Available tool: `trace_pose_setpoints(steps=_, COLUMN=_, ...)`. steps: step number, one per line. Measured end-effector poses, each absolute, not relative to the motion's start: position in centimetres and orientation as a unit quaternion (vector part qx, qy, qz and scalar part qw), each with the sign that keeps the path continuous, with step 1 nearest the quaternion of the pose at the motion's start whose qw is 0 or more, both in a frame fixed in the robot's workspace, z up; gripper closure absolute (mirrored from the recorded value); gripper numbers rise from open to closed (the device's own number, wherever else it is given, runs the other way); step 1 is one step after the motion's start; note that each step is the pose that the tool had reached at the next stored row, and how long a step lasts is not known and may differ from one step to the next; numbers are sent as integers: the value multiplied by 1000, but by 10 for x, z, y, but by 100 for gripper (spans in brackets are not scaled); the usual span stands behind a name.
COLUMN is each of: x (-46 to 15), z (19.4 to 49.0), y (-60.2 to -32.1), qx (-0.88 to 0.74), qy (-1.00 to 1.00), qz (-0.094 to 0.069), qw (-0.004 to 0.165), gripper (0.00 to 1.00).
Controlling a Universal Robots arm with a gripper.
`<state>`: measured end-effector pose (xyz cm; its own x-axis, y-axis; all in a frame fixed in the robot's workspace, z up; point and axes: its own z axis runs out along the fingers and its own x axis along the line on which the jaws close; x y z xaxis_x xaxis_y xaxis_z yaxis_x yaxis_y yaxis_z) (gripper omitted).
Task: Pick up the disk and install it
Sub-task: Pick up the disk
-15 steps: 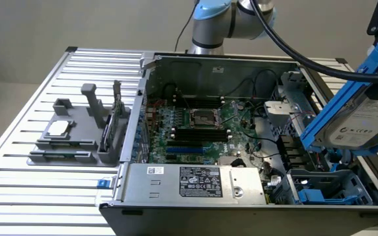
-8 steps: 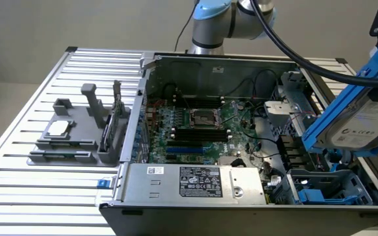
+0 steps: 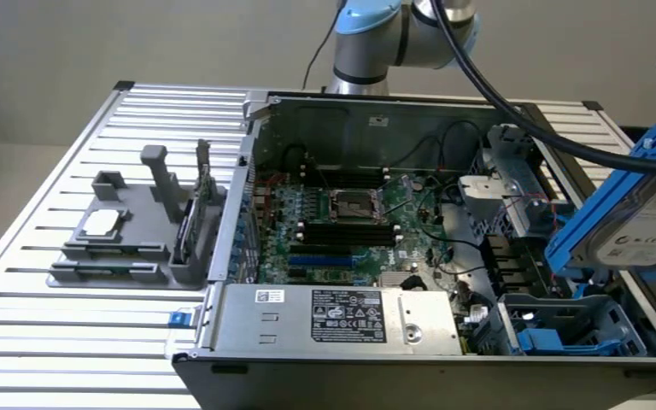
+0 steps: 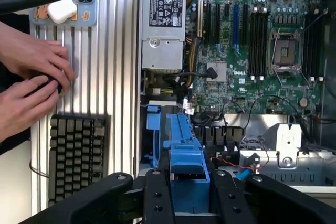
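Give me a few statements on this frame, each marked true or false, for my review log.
1. The end effector grips the disk by its blue carrier. True.
2. The disk is seated in the drive bay. False: it is held in the air, clear of the bay.
3. A person's hands are on the table beside a keyboard. True.
4. The computer case is closed. False: it is open, with the motherboard showing.
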<state>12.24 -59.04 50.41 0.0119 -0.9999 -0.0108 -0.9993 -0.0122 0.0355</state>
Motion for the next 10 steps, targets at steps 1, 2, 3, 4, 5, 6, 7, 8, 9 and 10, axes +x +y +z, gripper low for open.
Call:
trace_pose_setpoints(steps=1, x=122, z=503, y=-591, qx=711, qy=-703, qz=-15, qw=8, gripper=67)
trace_pose_setpoints(steps=2, x=122, z=502, y=-592, qx=711, qy=-703, qz=-14, qw=7, gripper=67)
trace_pose_setpoints(steps=3, x=122, z=501, y=-593, qx=711, qy=-703, qz=-14, qw=6, gripper=67)
trace_pose_setpoints(steps=4, x=121, z=499, y=-594, qx=711, qy=-703, qz=-13, qw=6, gripper=67)
trace_pose_setpoints(steps=5, x=119, z=497, y=-594, qx=711, qy=-703, qz=-13, qw=5, gripper=67)
trace_pose_setpoints(steps=6, x=118, z=496, y=-594, qx=712, qy=-703, qz=-13, qw=5, gripper=67)
trace_pose_setpoints(steps=7, x=116, z=494, y=-594, qx=712, qy=-702, qz=-13, qw=5, gripper=67)
trace_pose_setpoints(steps=8, x=115, z=492, y=-594, qx=712, qy=-702, qz=-13, qw=5, gripper=67)
trace_pose_setpoints(steps=9, x=115, z=490, y=-594, qx=712, qy=-702, qz=-12, qw=5, gripper=67)
trace_pose_setpoints(steps=10, x=115, z=488, y=-594, qx=713, qy=-701, qz=-12, qw=4, gripper=67)
